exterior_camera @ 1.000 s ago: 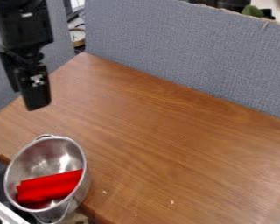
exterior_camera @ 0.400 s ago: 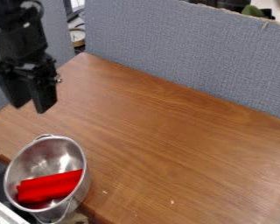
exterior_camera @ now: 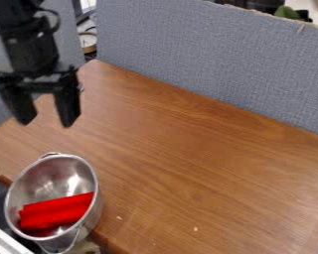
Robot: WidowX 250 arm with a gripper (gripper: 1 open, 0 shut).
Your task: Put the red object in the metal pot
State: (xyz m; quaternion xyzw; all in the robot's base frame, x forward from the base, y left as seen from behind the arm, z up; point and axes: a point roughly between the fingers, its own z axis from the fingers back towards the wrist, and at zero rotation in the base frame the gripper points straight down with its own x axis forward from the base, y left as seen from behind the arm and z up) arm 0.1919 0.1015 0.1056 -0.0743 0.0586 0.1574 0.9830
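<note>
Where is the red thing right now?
The red object lies inside the metal pot, at the bottom left of the camera view near the wooden table's front corner. The open gripper hangs above it, not touching.

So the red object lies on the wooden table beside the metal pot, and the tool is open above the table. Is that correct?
Not quite. The red object lies inside the metal pot, not beside it on the wooden table. The camera view shows it resting in the bowl. The rest holds: the tool is open above the table, holding nothing.
</note>
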